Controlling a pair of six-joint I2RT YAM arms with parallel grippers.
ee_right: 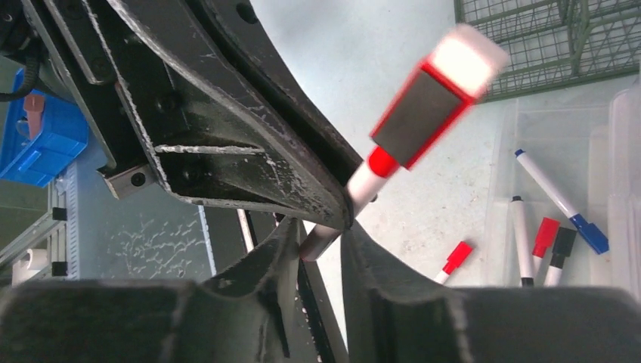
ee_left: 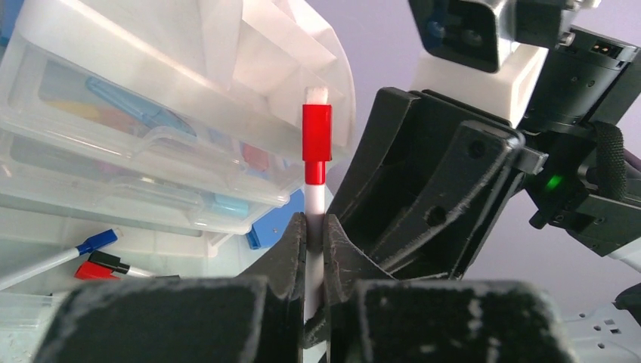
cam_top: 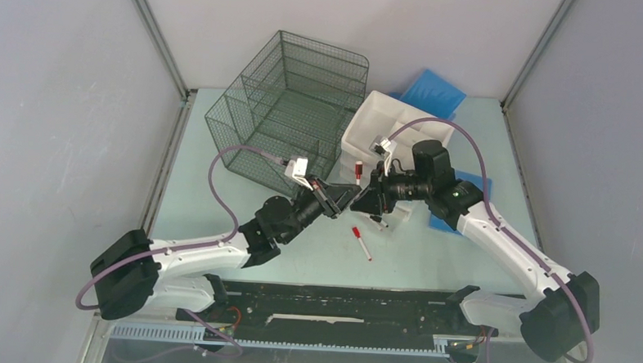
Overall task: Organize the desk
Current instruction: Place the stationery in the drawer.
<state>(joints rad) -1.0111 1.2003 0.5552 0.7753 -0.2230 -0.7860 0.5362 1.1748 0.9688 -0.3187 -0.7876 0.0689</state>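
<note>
Both arms are bolted at the near rail and lean inward over the desk, the pale green top that fills the floor of the grey-walled cell. The left arm lies low from its base at the near left, bends at the elbow and angles up and to the right towards the middle. The right arm rises from the near right, slants up and to the left, and turns its wrist so that its fingers point left. A loose red-capped marker lies on the bare top just in front of where the two meet. There the left gripper is clamped on the white barrel of a held marker, which stands upright with its red cap on top. The right gripper faces it tip to tip, its jaws straddling the barrel's lower end; whether they press on it cannot be told. Just behind stands the white drawer unit, with several markers in a clear tray beside it. Left of that stands the dark wire-mesh organizer. A blue sheet lies at the far wall.
</note>
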